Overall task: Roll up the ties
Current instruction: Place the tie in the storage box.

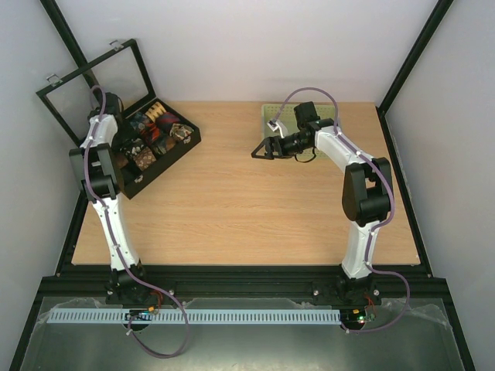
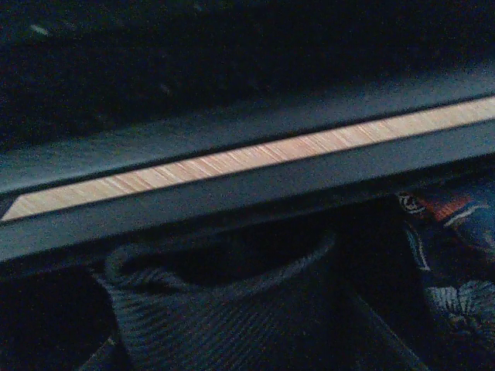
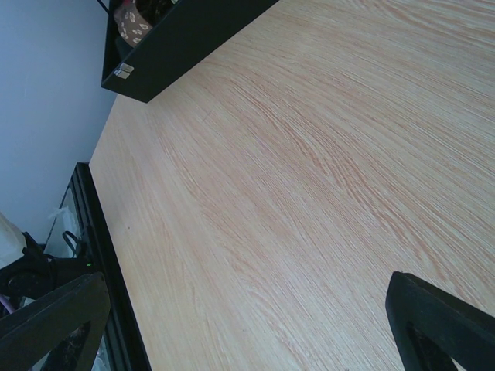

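Ties: patterned coils (image 1: pixel 158 127) and one black coil (image 2: pixel 216 317), in compartments of black box (image 1: pixel 166 164), far left. Left gripper at the box, fingers unseen, state not discernible; right gripper (image 1: pixel 261 149) spread wide, empty, far centre.

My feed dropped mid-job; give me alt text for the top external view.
Seen from above, the left arm bends over an open black box of rolled ties at the table's far left, its tool out of sight. The right tool hangs open and empty above bare wood beside a pale green basket at the far edge.
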